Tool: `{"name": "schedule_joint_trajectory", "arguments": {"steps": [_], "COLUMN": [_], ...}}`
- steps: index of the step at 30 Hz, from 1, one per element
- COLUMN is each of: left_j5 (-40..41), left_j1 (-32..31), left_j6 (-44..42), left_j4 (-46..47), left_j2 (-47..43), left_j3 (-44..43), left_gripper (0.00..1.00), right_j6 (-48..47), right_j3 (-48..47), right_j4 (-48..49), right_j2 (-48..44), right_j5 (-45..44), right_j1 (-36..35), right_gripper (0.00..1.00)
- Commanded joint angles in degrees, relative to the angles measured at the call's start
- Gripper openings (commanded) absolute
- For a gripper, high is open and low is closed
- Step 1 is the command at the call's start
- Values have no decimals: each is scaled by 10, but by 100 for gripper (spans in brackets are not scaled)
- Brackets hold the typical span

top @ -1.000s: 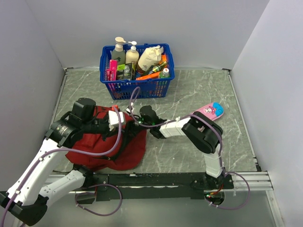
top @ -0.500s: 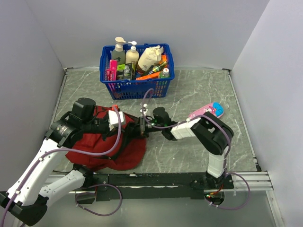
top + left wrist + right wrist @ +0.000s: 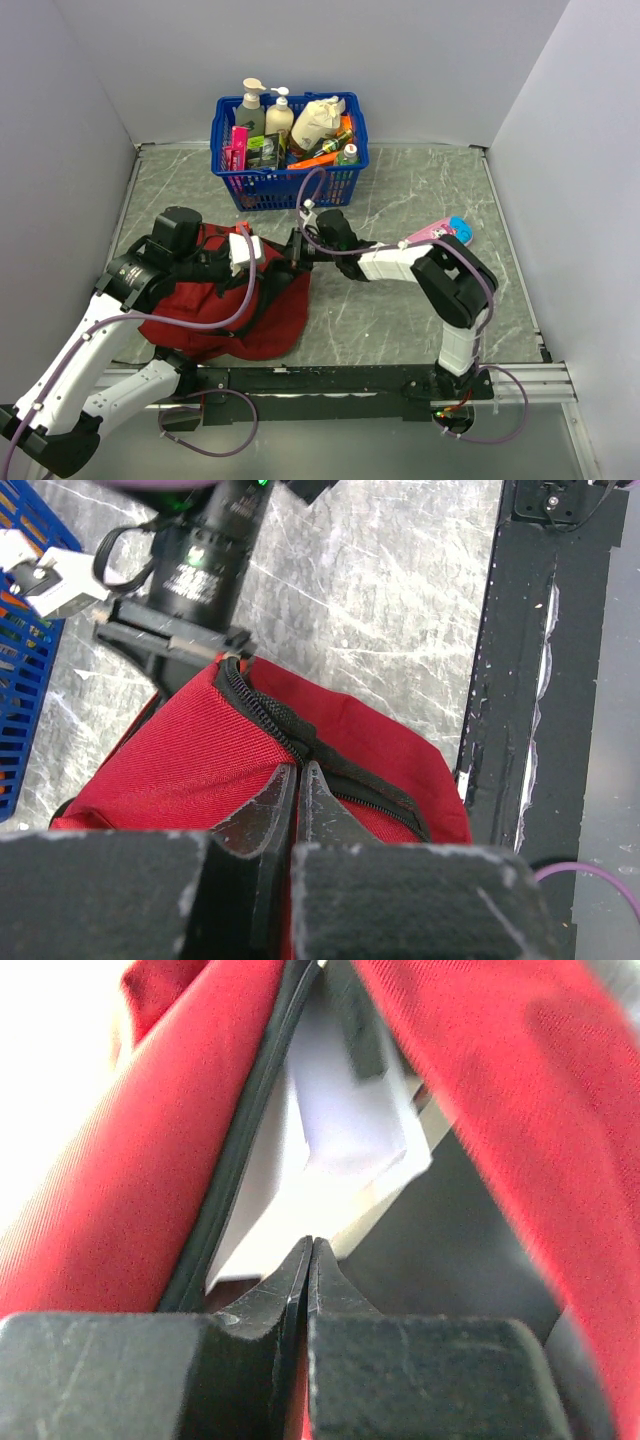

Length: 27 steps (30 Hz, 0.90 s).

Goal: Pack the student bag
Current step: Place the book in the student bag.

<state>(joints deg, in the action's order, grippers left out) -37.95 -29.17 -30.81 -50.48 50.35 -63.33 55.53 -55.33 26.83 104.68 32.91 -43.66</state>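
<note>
The student bag [image 3: 250, 330] is found lying on the table [image 3: 420, 190] at its near left part, in front of the left arm's base. It is close in front of the blue basket [image 3: 290, 188] of bottles, which is set at the far edge. The dark-red fabric is seen bunched and raised into a ridge along the black zipper trim [image 3: 270, 715].

The left gripper [image 3: 298, 780] is closed to a thin slit. Its tips are set on the zipper trim at the top of the ridge, and the bag's edge appears to be pinched there.

The right gripper [image 3: 308, 1260] is reached across to the bag's far right corner, at the end of the zipper. Its fingers are pressed fully together. Whether anything is caught between them cannot be told. Red fabric is seen on both sides of it, with a blurred white object [image 3: 350, 1130] beyond.

A pink-and-blue case [image 3: 440, 234] is noted on the table to the right, apart from the bag.
</note>
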Motion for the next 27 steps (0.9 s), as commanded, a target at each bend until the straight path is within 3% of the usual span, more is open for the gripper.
{"name": "schedule_joint_trajectory", "arguments": {"steps": [1, 11, 19, 25, 26, 27], "left_j5": [-44, -49, -46, -44, -45, -45], "left_j1": [-1, 0, 0, -1, -1, -1], "left_j6": [0, -1, -6, -3, -4, -2], "left_j4": [36, 35, 28, 34, 33, 35], "left_j2": [-8, -9, -20, -27, -28, -28], "left_j3": [-18, -26, -21, -7, -7, -6], "left_gripper": [1, 1, 1, 1, 1, 1], "right_j6": [26, 63, 43, -66, -84, -113], "right_j3": [-50, -155, -148, -104, -107, -106], "right_j4": [3, 25, -10, -163, -239, -264], "right_j2": [46, 108, 86, -11, -39, -54], "right_j5": [-25, -16, -25, -41, -50, -58], "right_j1": [-5, -7, -8, 1, 3, 7], "right_gripper": [0, 0, 0, 0, 44, 53]}}
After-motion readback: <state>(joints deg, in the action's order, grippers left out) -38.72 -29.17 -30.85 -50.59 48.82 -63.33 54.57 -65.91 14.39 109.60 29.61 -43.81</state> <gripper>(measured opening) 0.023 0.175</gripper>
